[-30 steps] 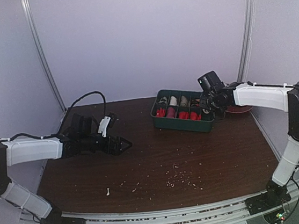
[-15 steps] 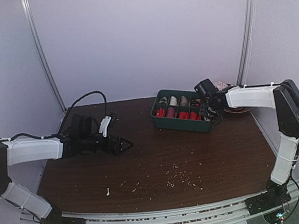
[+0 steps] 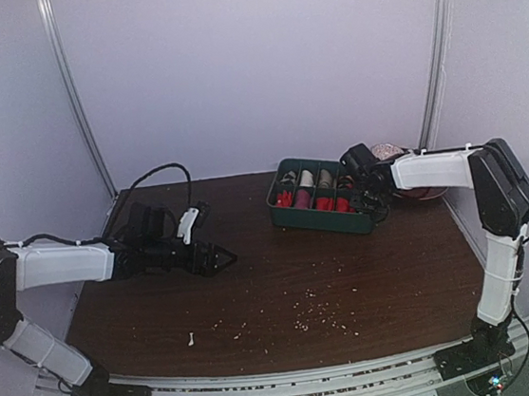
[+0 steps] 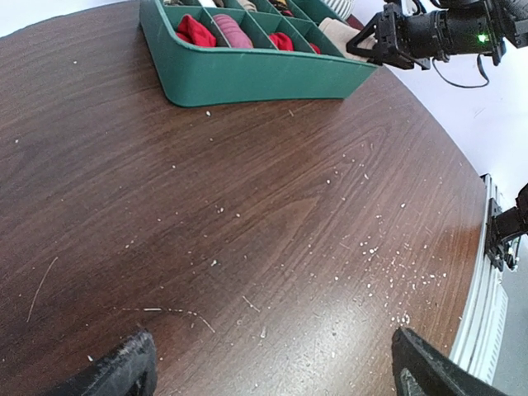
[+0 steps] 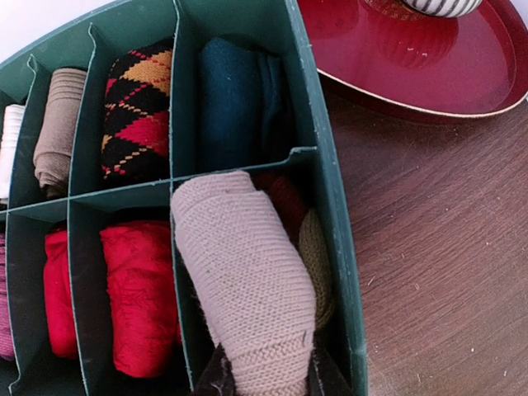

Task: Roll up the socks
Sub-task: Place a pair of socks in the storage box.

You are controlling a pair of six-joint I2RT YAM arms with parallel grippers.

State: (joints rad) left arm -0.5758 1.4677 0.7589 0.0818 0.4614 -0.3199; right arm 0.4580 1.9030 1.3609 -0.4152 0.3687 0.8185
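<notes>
My right wrist view shows what the overhead cannot: the right tool [image 5: 266,381] clenched on a ribbed beige sock roll [image 5: 247,280] in a corner compartment of the green plastic tray [image 5: 328,206]. The smooth dark teal sock [image 5: 235,99] sits in the compartment behind. The left tool [image 4: 276,367] hangs released over the crumb-speckled wood-grain desk [image 4: 247,206].

Sock [image 5: 247,280] in tray [image 5: 334,247] (right-end compartment); plate [image 5: 412,74] to its right

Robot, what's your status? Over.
Left tool open above the brown wooden table. Right tool shut on the beige ribbed sock roll in the green plastic divided tray. Nothing in the way.
</notes>
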